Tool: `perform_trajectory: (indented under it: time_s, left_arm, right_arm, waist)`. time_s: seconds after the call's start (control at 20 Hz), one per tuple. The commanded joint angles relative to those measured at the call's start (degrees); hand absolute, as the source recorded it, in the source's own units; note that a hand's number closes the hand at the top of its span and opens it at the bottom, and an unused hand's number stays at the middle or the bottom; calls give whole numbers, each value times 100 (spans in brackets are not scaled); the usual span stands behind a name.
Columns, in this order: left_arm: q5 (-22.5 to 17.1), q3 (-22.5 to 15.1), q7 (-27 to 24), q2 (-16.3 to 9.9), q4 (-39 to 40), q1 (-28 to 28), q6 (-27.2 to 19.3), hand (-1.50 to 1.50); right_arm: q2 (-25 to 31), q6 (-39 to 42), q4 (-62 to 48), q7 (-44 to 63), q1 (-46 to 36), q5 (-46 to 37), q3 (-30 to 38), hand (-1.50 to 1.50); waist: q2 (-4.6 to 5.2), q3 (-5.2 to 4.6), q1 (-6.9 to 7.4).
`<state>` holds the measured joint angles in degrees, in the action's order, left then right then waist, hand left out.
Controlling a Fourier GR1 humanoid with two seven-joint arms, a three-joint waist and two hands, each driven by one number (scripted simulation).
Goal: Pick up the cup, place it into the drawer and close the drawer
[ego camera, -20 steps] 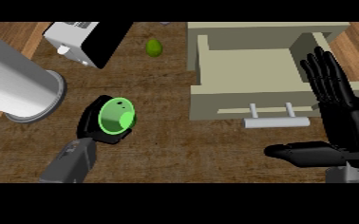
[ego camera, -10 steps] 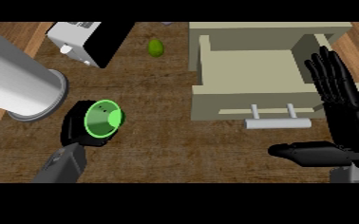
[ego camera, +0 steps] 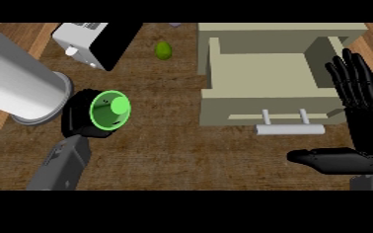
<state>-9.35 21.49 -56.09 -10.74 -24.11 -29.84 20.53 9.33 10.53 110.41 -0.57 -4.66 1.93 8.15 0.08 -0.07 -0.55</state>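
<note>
Left hand (ego camera: 82, 121) at the end of a grey forearm rising from the lower left, fingers curled round the green cup (ego camera: 110, 110) — held at its left and lower sides. Cup tilted, mouth toward the viewer and slightly left, long axis nearly along the line of sight; inner bottom visible as a paler green disc. Just left of the hand, a big grey cylinder (ego camera: 29, 91). Right hand (ego camera: 352, 128) near the right edge, resting, fingers straight and spread upward, thumb pointing left. Just left of that hand, the open beige drawer (ego camera: 266, 86) with its pale handle (ego camera: 289, 128) — well right of the cup. Farther up, a small green fruit (ego camera: 164, 50) and a white and black appliance (ego camera: 98, 42).
</note>
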Motion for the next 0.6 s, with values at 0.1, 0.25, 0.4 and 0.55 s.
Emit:
perform_trajectory:
  time_s: [0.1, 0.25, 0.4, 0.55]
  left_arm:
    - [12, -375, 152, 327, -786, -395, 256, 150]
    - [129, -626, 448, 311, -1503, -437, -34, 150]
    - [-21, -776, 1359, 442, -2508, -379, -423, 150]
    - [80, -1008, 2003, 759, -2916, -919, -978, 150]
  right_arm:
    - [23, 15, -302, -158, -39, -30, 94, -150]
    - [211, 131, 53, 126, -58, 314, 343, -150]
    - [-8, 12, 425, 232, 369, 39, 47, -150]
    - [46, 104, 74, -157, 337, 139, 248, -150]
  waist:
    - [-24, 11, 77]
    - [-50, 14, 100]
    - [-68, 14, 119]
    - [-49, 15, 81]
